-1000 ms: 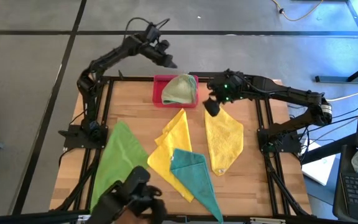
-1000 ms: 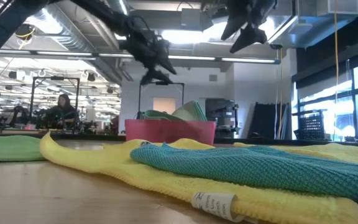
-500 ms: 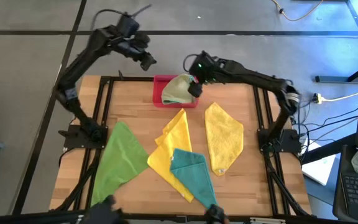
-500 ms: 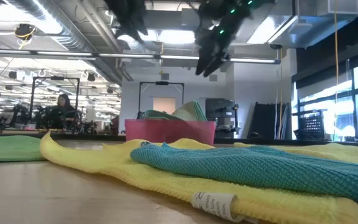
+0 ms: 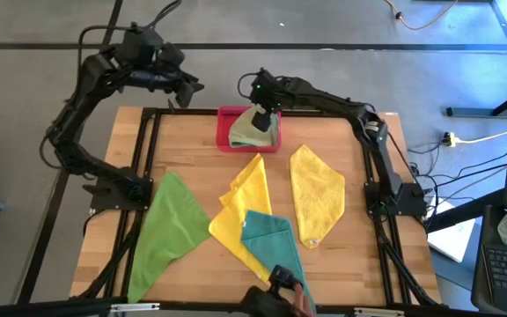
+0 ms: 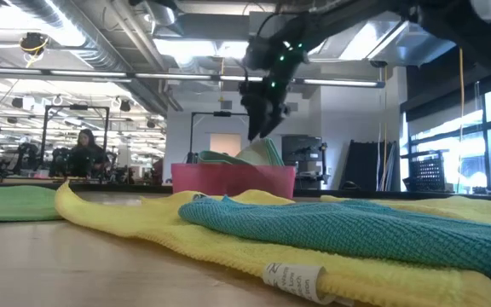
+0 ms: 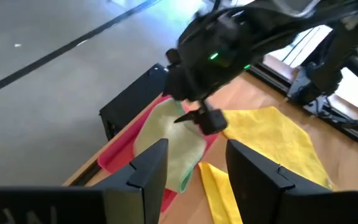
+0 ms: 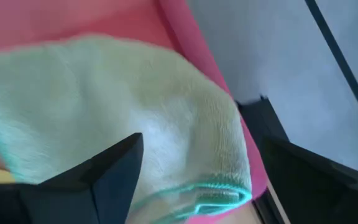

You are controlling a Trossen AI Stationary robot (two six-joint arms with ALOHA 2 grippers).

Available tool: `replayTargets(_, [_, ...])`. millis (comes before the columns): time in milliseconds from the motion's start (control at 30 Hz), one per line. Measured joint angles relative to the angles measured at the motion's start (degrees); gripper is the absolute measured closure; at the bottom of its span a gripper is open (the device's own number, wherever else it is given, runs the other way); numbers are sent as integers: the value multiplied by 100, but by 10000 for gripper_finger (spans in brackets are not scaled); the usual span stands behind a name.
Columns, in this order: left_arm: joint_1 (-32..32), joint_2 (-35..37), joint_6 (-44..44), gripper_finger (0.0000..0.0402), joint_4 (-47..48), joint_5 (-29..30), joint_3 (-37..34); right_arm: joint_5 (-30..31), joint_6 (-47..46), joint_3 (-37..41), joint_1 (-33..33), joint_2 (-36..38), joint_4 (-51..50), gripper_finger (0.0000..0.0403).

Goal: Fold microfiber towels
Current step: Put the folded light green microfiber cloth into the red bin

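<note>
1. While R gripper hangs over the pink rectangular plastic tray at the table's far edge, its fingers stand wide apart w/ nothing between them, straddling the pale olive green microfiber towel heaped in that tray.
2. L gripper waits off the table, beyond the far-left corner; fingers apart, empty.
3. Other cloths lie flat on the wooden table: bright green towel near left; yellow towel centre, w/ teal towel overlapping its near end; second yellow towel right of centre, apart from the rest.
4. Step, prob.: R going down to pinch the olive cloth & lift it out for folding.
5. Risks:
 - fingers hit the tray wall → tray shoves or tips, since cloth sits close to the rim;
 - pinch takes only the top layer → cloth unrolls, slips, drops back;
 - bunched pile hides the corners → bad corner pick, crooked fold.
</note>
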State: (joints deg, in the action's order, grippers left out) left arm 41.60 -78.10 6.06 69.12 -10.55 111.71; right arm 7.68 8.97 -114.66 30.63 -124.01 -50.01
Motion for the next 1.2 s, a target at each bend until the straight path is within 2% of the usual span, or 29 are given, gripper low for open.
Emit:
replayTargets(167, [-88, 93, 103, 248, 193, 9, -1, 260, -293, -48, 81, -112, -69, 76])
replayTargets(267, [-147, 93, 101, 248, 265, 95, -32, 125, -570, 14, 151, -113, -156, 98])
replayTargets(367, [-173, 93, 137, 248, 238, 208, -144, -368, -511, 220, 222, -115, -156, 150])
replayTargets(633, [-171, 89, 617, 248, 50, 524, -702, -855, 37, 427, 293, -116, 158, 301])
replayTargets(733, [-192, 95, 732, 248, -108, 655, -1067, -1370, 217, 319, 302, -116, 159, 375])
replayTargets(767, [-209, 92, 733, 248, -202, 677, -1217, -1539, 320, 247, 300, -116, 164, 386])
replayTargets(1000, [-156, 89, 95, 248, -639, 823, -2012, -1807, 1578, -630, 206, -116, 1, 393])
replayTargets(1100, [2, 89, -239, 248, -811, 896, -2062, -2413, 2017, -1150, 159, -116, -276, 394])
replayTargets(1200, [221, 89, -848, 248, -1037, 898, -1978, -2568, 2437, -1649, 33, -116, -529, 392])
